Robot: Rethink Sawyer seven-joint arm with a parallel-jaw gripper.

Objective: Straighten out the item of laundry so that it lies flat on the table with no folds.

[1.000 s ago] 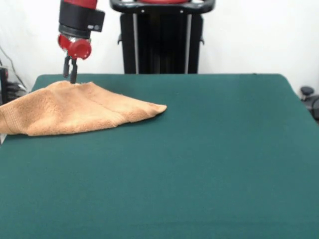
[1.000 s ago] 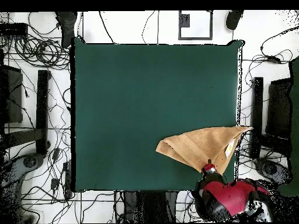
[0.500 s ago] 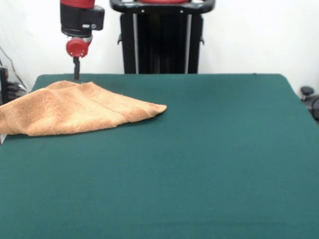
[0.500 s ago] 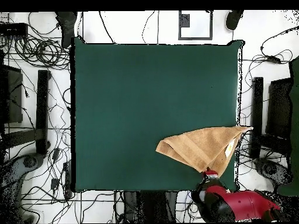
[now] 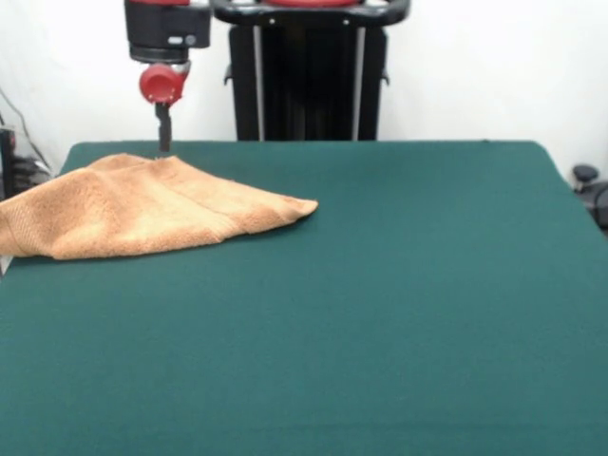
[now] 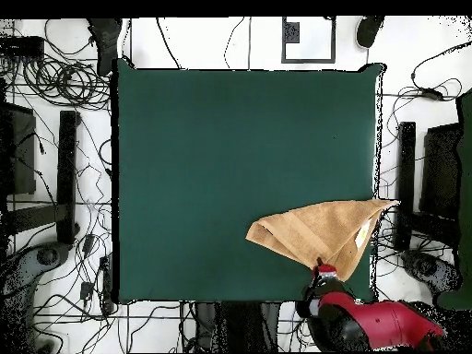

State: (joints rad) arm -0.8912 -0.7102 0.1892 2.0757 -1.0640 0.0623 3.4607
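The item of laundry (image 5: pixel 142 214), an orange-tan towel, lies folded over itself in a rough triangle at the far left of the table (image 5: pixel 380 285). Its left end reaches the table's side edge and its point faces right. From overhead the towel (image 6: pixel 318 230) sits near the table's (image 6: pixel 230 157) lower right corner, with one corner poking past the right edge. My gripper (image 5: pixel 163 142) hangs just above the towel's far edge, apart from the cloth and holding nothing. Overhead, the gripper (image 6: pixel 324 269) shows at the towel's lower edge.
The black pedestal (image 5: pixel 309 76) stands behind the table's far edge. Cables (image 6: pixel 64 83) and black stands (image 6: pixel 66 175) lie on the floor around the table. A dark object (image 5: pixel 587 180) sits beyond the right edge.
My gripper has shifted right along the towel's far edge, and the wrist has turned. The towel has not moved.
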